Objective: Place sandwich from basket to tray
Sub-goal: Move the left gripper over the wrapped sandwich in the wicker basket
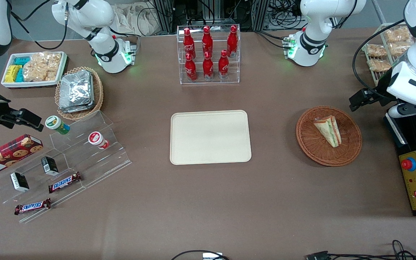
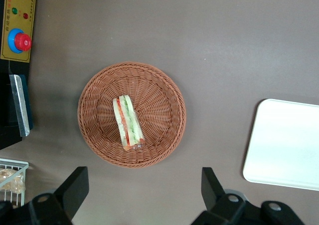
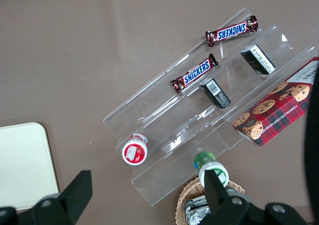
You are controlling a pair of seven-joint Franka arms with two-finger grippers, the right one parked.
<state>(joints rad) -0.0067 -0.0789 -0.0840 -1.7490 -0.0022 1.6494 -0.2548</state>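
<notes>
Wicker basket [image 2: 131, 114] had the sandwich [image 2: 128, 122] lying in it, tray [image 1: 210, 137] bare, and your hand [image 2: 142, 191] hung above with fingers spread, so you'd barely started: next was dropping down onto that wedge.

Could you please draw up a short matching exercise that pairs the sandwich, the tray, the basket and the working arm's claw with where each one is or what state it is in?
Things:
1. sandwich
2. tray
3. basket
4. claw

States or places:
A. open, raised above the table beside the basket
B. lying in the basket
C. bare, in front of the bottle rack
D. toward the working arm's end of the table, holding one item

Pairs: 1-B, 2-C, 3-D, 4-A
</notes>
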